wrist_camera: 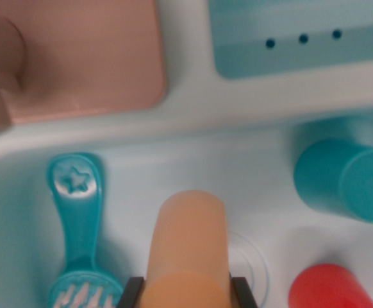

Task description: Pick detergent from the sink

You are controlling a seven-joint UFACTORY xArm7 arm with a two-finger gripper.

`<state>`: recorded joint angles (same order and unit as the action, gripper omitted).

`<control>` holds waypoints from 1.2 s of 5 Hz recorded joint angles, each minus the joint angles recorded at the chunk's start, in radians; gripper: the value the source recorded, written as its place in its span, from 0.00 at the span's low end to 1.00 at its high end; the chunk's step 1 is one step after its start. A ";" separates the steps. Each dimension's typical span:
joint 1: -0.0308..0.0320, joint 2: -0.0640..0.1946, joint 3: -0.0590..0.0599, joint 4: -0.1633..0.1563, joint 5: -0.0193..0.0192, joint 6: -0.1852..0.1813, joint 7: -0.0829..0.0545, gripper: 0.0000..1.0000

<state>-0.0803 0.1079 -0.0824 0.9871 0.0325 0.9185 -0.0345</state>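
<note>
Detergent (188, 247) blurred, base cropped, claw (188, 296) tips barely visible

Toy kitchen, play-set sort, prob. a lab mock-up. Pale moulded plastic sink (193, 163) w/ raised rim and faint drain ring (254, 260). Teal scrub brush (77, 231) w/ star on handle, lying in basin. Teal cup (343, 179) standing upright, red cup (331, 289) near it. Pink board (84, 54) and teal rack w/ three holes (302, 35) beyond rim.
</note>
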 joint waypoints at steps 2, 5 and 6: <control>0.0002 -0.012 0.000 0.027 -0.0016 0.038 0.002 1.00; 0.0004 -0.025 0.000 0.057 -0.0034 0.083 0.003 1.00; 0.0006 -0.039 0.000 0.088 -0.0052 0.126 0.005 1.00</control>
<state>-0.0797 0.0690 -0.0826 1.0749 0.0272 1.0450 -0.0293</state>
